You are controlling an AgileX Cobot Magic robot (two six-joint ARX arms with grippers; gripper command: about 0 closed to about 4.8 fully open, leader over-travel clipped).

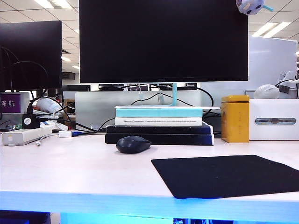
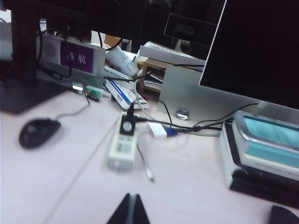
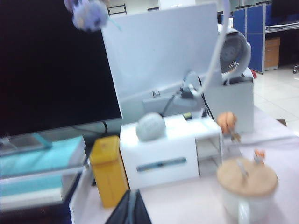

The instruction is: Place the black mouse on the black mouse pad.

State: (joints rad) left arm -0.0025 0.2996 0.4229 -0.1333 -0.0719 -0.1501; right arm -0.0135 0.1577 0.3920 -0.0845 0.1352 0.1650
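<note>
On a pale desk (image 1: 70, 172) in an office lit by ceiling panels, a large dark monitor (image 1: 163, 39) stands on a stack of books (image 1: 159, 126), with a yellow tin (image 1: 235, 118) and a white box (image 1: 274, 120) to its right and a power strip (image 1: 25, 135) at left. The black mouse (image 1: 133, 144), a low rounded matte dome, sits on the bare desk just in front of the books, its long axis running across the exterior view; which end is its front cannot be told. The black mouse pad (image 1: 229, 175), thin and flat, lies apart, nearer the desk's front edge and to the right. The left gripper (image 2: 132, 210) hangs above the desk's left part, fingers pressed together, holding nothing. The right gripper (image 3: 132, 207) hangs before the tin, likewise closed and empty
</note>
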